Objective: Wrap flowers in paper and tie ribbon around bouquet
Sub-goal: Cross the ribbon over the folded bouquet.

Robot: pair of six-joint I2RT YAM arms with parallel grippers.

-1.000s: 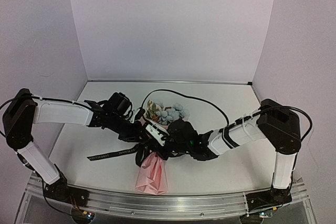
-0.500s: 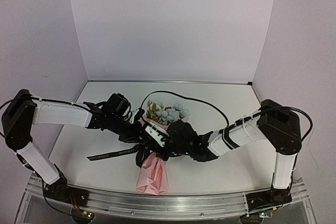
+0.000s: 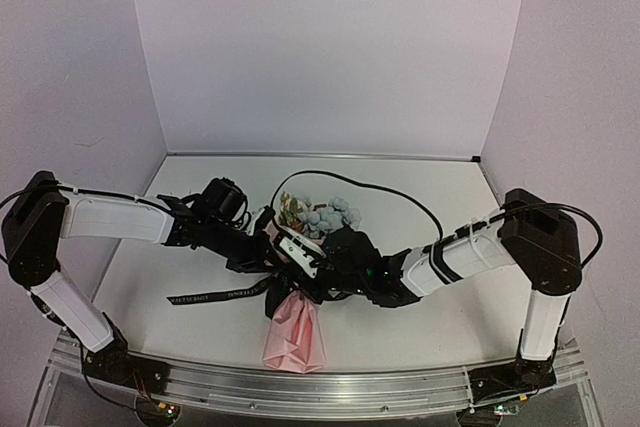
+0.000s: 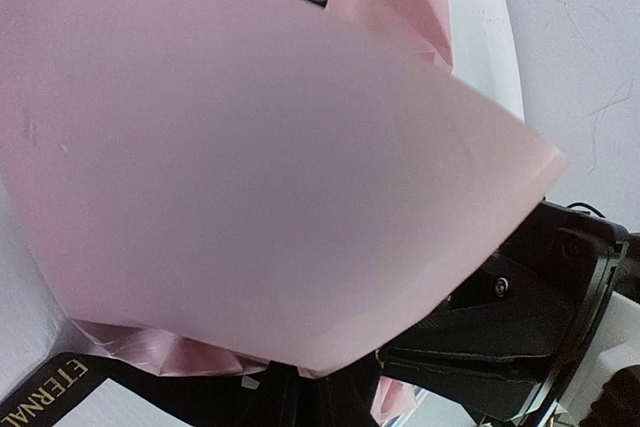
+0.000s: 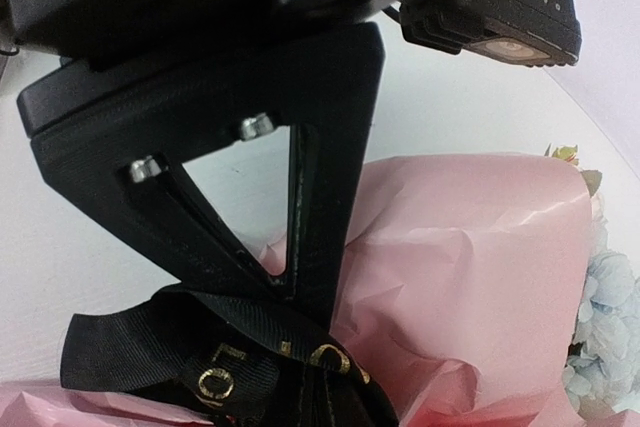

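Note:
The bouquet lies mid-table in the top view, its flowers (image 3: 322,213) pointing away and the pink paper (image 3: 293,332) cone toward the near edge. The black ribbon (image 3: 215,297) crosses the cone's neck, one tail trailing left. Both grippers meet at that neck. My left gripper (image 3: 279,267) comes in from the left; in its own view its dark jaws (image 4: 310,405) sit close together under the paper (image 4: 250,167), beside lettered ribbon (image 4: 55,392). My right gripper (image 3: 306,283) is shut on a ribbon (image 5: 235,352) loop, its jaws (image 5: 322,409) buried in it, with the left gripper's triangular finger (image 5: 320,177) touching the loop.
A thin black cable (image 3: 385,192) arcs across the table behind the flowers to the right arm. The white table's back edge (image 3: 320,156) meets the lilac walls. The metal rail (image 3: 320,387) carrying the arm bases runs along the near edge.
The left jaws have drawn closer together at the ribbon. The paper cone and the ribbon tail have shifted slightly right and toward the near edge. The right gripper stays shut.

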